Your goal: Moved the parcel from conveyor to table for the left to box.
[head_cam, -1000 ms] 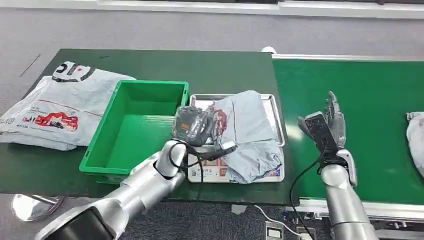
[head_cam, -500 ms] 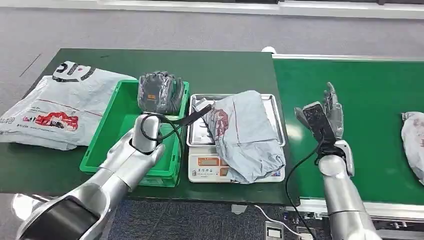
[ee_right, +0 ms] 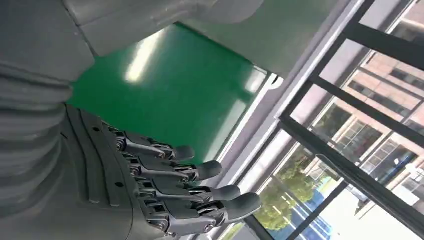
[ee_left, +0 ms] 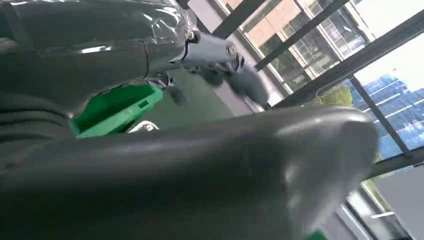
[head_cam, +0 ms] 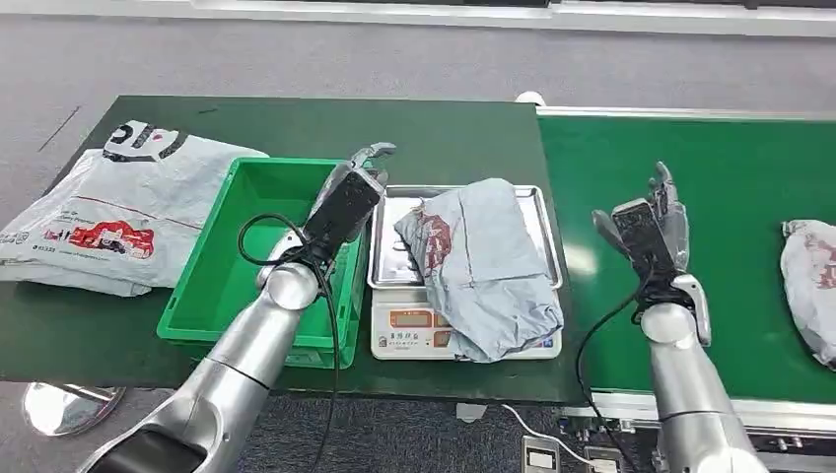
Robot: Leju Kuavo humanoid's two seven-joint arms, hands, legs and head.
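Note:
The grey parcel [head_cam: 488, 266] lies crumpled on the steel tray [head_cam: 538, 212] of a scale [head_cam: 414, 330] on the dark green table [head_cam: 424, 133]. To its left stands the green box [head_cam: 251, 261], with nothing inside it. My left hand [head_cam: 347, 197] hovers over the box's right rim beside the tray, fingers stretched out and holding nothing. In the left wrist view its thumb [ee_left: 210, 165] looms large, with blurred fingers [ee_left: 220, 55] and the box [ee_left: 115, 107] behind. My right hand [head_cam: 651, 225] stands upright over the conveyor [head_cam: 730, 168], fingers [ee_right: 200, 190] straight and together, holding nothing.
A second grey parcel [head_cam: 810, 286] lies on the belt at the far right edge. A large white mail bag [head_cam: 108, 212] covers the table's left part, touching the box's left side. The table's far strip is bare. Grey floor lies beyond.
My left hand left the parcel's left edge, swung over the box, then came back to the box's right rim. The belt parcel has crept left. My right hand barely shifted.

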